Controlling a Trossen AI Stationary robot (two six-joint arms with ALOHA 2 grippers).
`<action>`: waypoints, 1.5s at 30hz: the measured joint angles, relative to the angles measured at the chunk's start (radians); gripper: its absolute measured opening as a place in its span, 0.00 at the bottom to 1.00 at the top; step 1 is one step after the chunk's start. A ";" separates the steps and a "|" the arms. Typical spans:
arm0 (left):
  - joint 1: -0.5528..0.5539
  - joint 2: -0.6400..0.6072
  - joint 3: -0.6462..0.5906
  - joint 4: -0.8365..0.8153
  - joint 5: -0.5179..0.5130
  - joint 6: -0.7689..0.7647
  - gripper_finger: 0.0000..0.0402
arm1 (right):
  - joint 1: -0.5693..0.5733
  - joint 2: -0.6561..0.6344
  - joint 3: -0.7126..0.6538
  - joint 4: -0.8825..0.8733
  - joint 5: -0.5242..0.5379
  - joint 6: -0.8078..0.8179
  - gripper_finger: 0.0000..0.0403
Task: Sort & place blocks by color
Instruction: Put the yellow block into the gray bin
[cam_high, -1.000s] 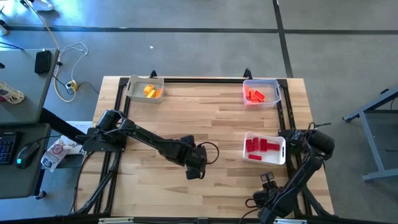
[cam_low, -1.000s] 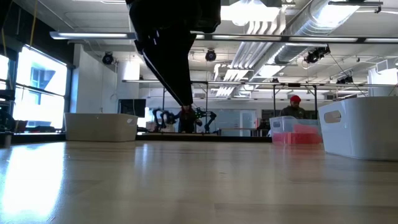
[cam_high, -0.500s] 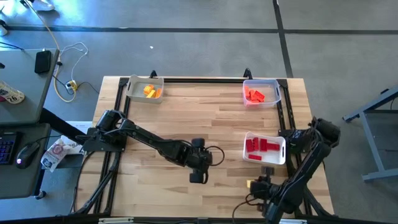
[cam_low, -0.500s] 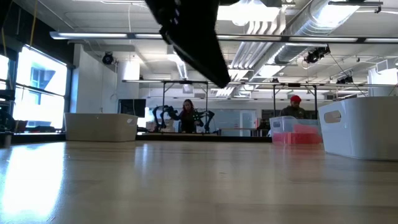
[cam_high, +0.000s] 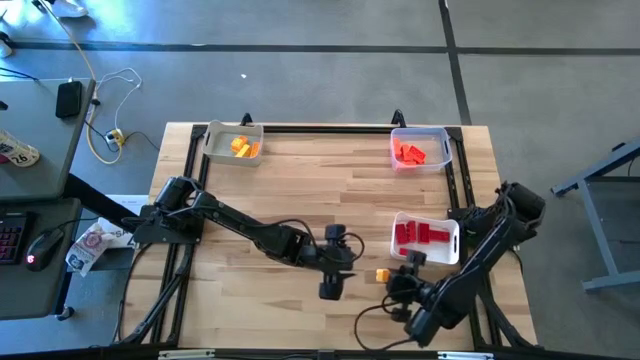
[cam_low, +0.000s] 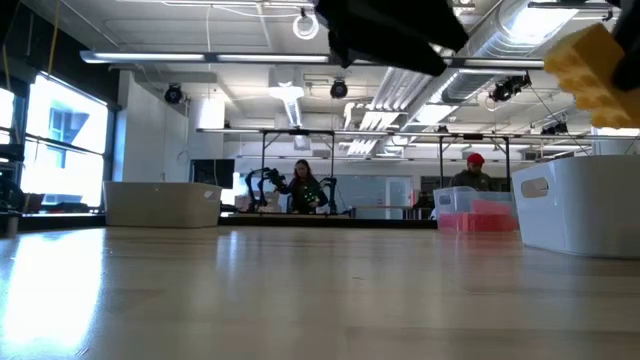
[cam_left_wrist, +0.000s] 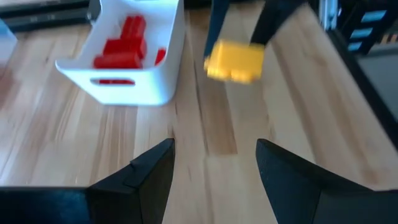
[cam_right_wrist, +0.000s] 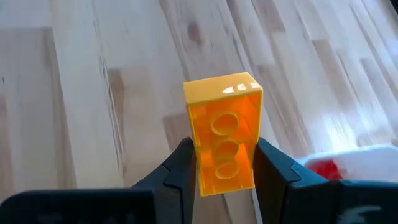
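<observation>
Yellow-orange block (cam_high: 383, 274) held above the table's near half, between your two grippers.

The right gripper (cam_high: 390, 281) is clenched on the block, its long axis running out past the fingers, with the red-block tray (cam_high: 452, 240) just beside it at about one o'clock. The yellow tray (cam_high: 212, 143) lies well apart at eleven o'clock, on the left arm's side. The left gripper (cam_high: 331, 288), spread and empty, faces the block from nine o'clock, near enough, I judge, for a handover.
</observation>
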 joint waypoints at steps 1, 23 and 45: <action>0.000 0.000 0.000 0.016 0.000 0.001 0.52 | -0.008 0.000 0.000 0.013 0.003 -0.023 0.24; -0.002 0.000 0.000 0.082 -0.048 0.014 0.52 | -0.163 -0.064 0.001 0.213 0.013 -0.366 0.24; 0.037 -0.001 0.000 0.033 -0.062 0.076 0.28 | -0.282 -0.065 0.000 0.236 -0.069 -0.494 0.24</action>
